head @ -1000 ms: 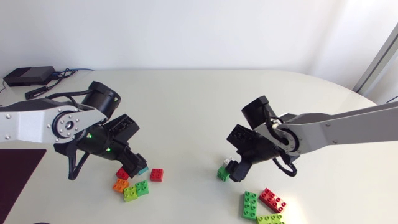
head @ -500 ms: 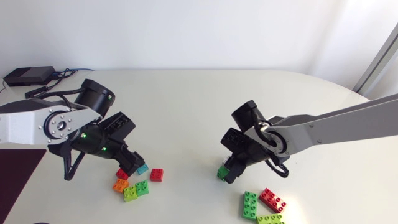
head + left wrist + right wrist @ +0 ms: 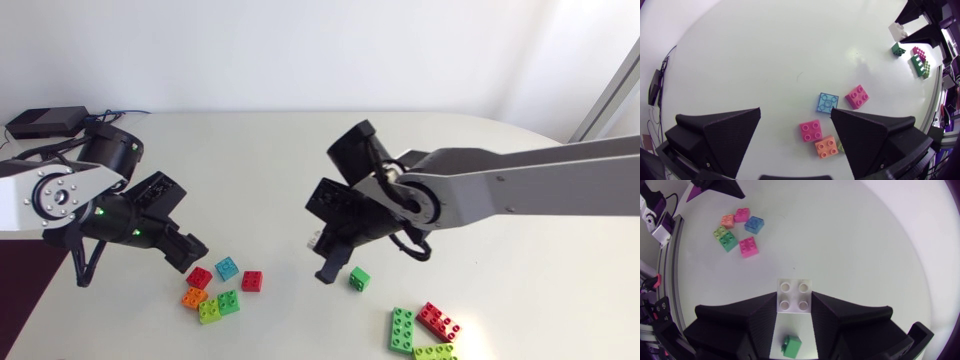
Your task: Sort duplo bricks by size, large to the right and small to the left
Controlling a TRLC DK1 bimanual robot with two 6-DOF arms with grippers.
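White small brick (image 3: 794,296) is pinched between the fingers of your right tool (image 3: 327,258), held above the counter (image 3: 270,170) near its middle. A small green brick (image 3: 359,278) lies on the counter just right of that tool's tip. Your left tool (image 3: 796,122) is spread wide with nothing between its fingers. Just ahead of it lies the cluster of small bricks (image 3: 227,300), at near left. The large bricks (image 3: 402,329) lie at near right.
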